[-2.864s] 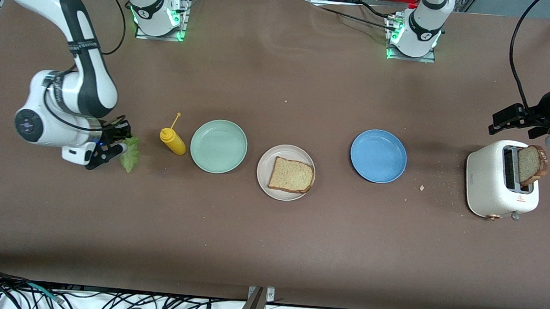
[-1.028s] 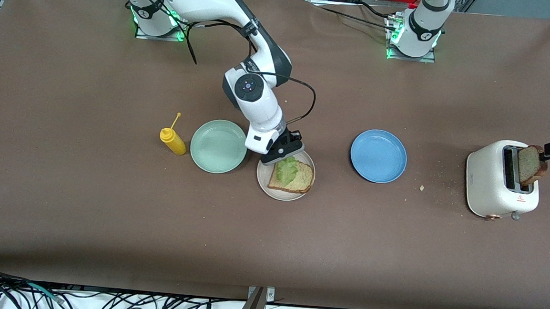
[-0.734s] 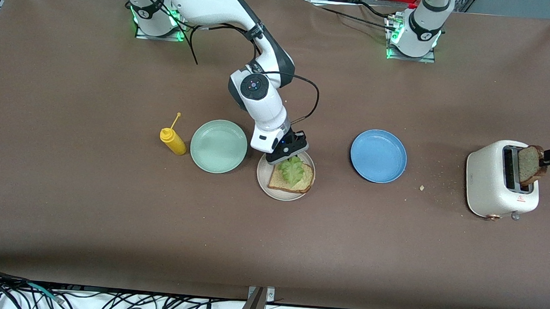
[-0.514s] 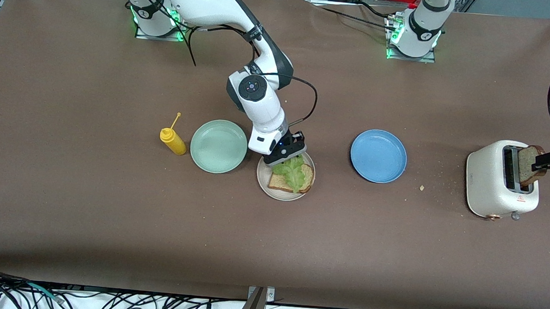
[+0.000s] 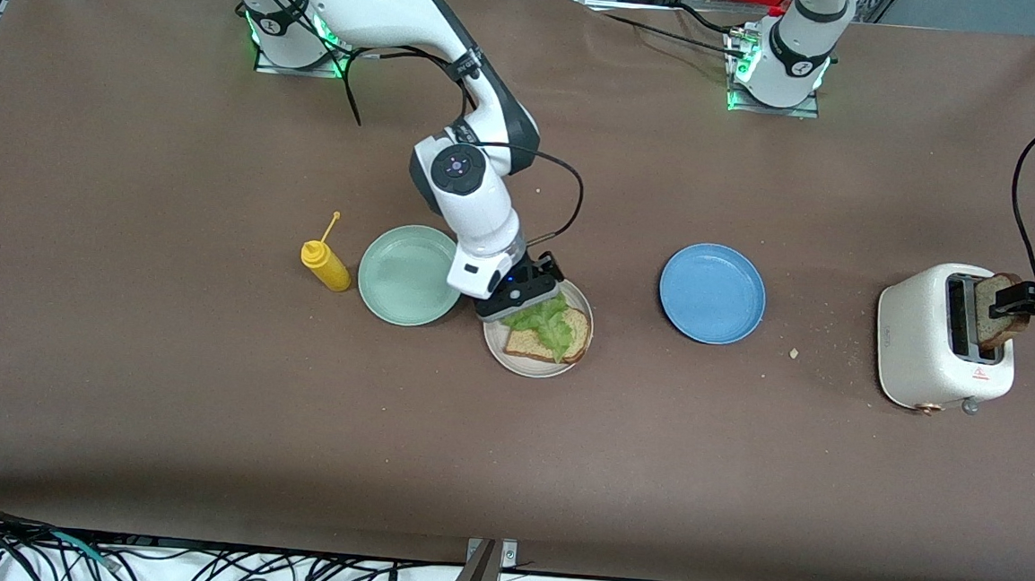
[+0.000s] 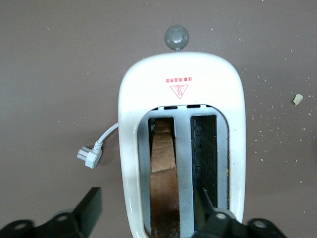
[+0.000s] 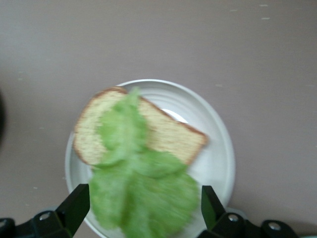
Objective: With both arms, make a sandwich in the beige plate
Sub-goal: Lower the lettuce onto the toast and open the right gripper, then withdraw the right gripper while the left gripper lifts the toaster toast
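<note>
On the beige plate (image 5: 500,348) (image 7: 218,153) lies one brown bread slice (image 5: 573,339) (image 7: 163,131) with a ruffled green lettuce leaf (image 5: 551,321) (image 7: 141,188) loose on top. My right gripper (image 5: 521,298) (image 7: 143,206) hovers low over the plate's edge, open, its fingers apart on either side of the leaf and not touching it. A second bread slice (image 5: 992,315) (image 6: 163,168) stands in a slot of the white toaster (image 5: 928,338) (image 6: 181,74). My left gripper (image 5: 1013,303) (image 6: 147,202) is open astride that slice, one finger outside the toaster wall, the other over the empty slot.
A mint green plate (image 5: 411,275) and a yellow squeeze bottle (image 5: 325,263) sit toward the right arm's end. A blue plate (image 5: 712,293) lies between the beige plate and the toaster. Crumbs (image 5: 794,352) dot the table near the toaster, whose plug (image 6: 90,157) lies loose beside it.
My right gripper has opened and let the lettuce drop onto the bread, then drawn back slightly toward the green plate. My left gripper has moved in over the toaster's slice.
</note>
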Controlling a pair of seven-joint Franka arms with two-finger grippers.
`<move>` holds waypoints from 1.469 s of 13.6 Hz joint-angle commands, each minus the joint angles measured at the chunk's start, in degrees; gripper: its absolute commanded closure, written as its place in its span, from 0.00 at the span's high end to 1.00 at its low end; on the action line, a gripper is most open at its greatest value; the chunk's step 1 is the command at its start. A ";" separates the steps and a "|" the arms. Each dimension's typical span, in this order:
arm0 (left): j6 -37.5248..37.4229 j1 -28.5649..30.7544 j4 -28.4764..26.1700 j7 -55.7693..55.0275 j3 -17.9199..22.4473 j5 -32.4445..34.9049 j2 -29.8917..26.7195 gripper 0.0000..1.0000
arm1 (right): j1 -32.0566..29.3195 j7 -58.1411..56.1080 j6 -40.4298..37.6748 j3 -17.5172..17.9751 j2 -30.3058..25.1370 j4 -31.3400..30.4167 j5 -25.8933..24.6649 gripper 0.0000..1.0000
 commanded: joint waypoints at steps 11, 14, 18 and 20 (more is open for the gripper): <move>-15.51 0.01 14.33 1.47 -0.95 1.25 -0.24 0.00 | -0.16 -10.55 -42.86 -23.04 -17.00 1.22 -0.13 1.00; -23.85 -2.97 21.54 1.21 -1.30 0.98 -0.16 0.00 | -0.16 -16.71 -51.14 -29.10 -17.00 4.39 -0.12 1.00; -29.86 -6.58 24.81 -1.42 -1.30 -6.82 0.02 0.00 | -0.07 -21.29 -57.93 -36.42 -19.01 6.07 -0.04 1.00; -33.44 -10.00 24.72 -2.04 -1.30 -10.42 0.90 0.00 | -0.16 -21.39 -58.62 -37.29 -19.11 6.25 -0.30 1.00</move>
